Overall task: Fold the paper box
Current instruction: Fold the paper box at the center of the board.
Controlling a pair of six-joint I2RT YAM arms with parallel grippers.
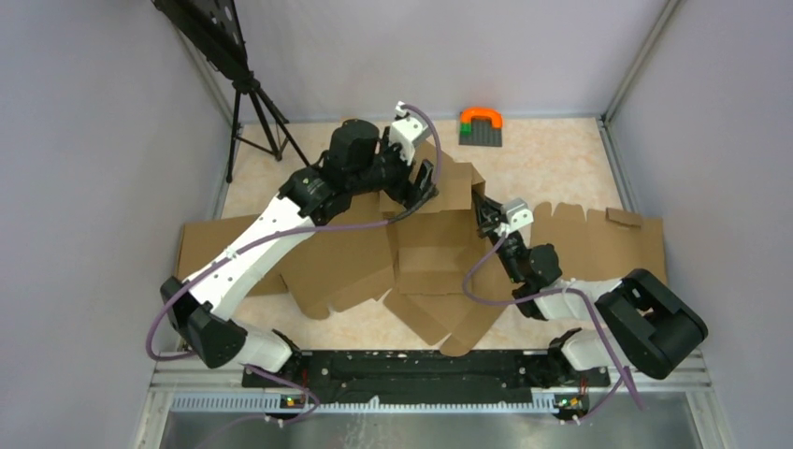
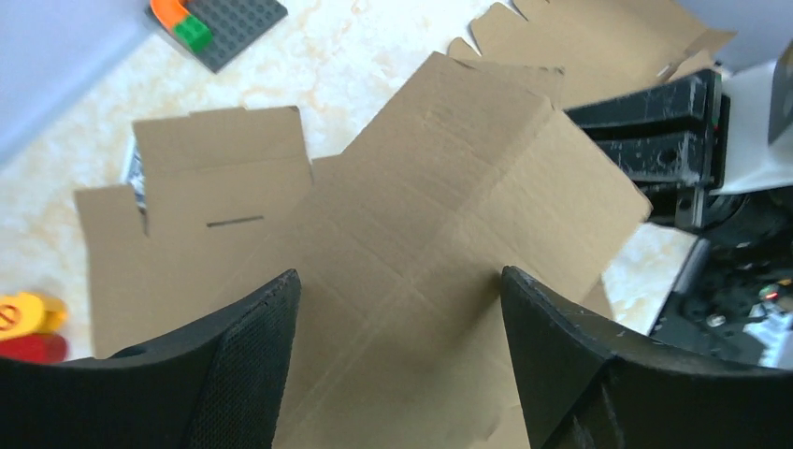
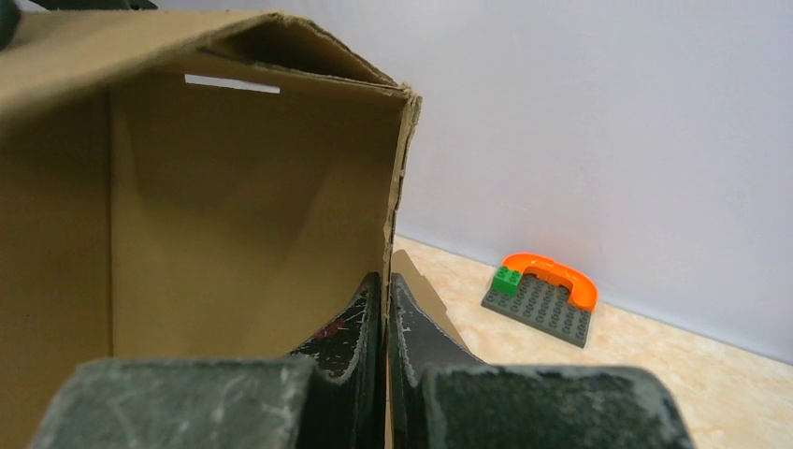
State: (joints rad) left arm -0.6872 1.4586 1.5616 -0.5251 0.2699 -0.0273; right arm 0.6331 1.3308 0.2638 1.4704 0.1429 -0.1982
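The paper box [image 1: 430, 253] is a brown die-cut cardboard sheet in the middle of the table, partly folded, with one wall raised at its far side. My right gripper [image 1: 484, 217] is shut on the upright edge of that wall; in the right wrist view the jaws [image 3: 385, 281] pinch the cardboard edge [image 3: 234, 215] between them. My left gripper [image 1: 423, 182] is open over the box's far side. In the left wrist view its fingers [image 2: 400, 276] are spread wide just above a creased panel [image 2: 421, 196], holding nothing.
A second cardboard sheet [image 1: 608, 238] lies at the right and another [image 1: 210, 245] at the left under my left arm. A grey brick plate with an orange arch [image 1: 481, 126] sits at the back. A black tripod [image 1: 252, 103] stands far left.
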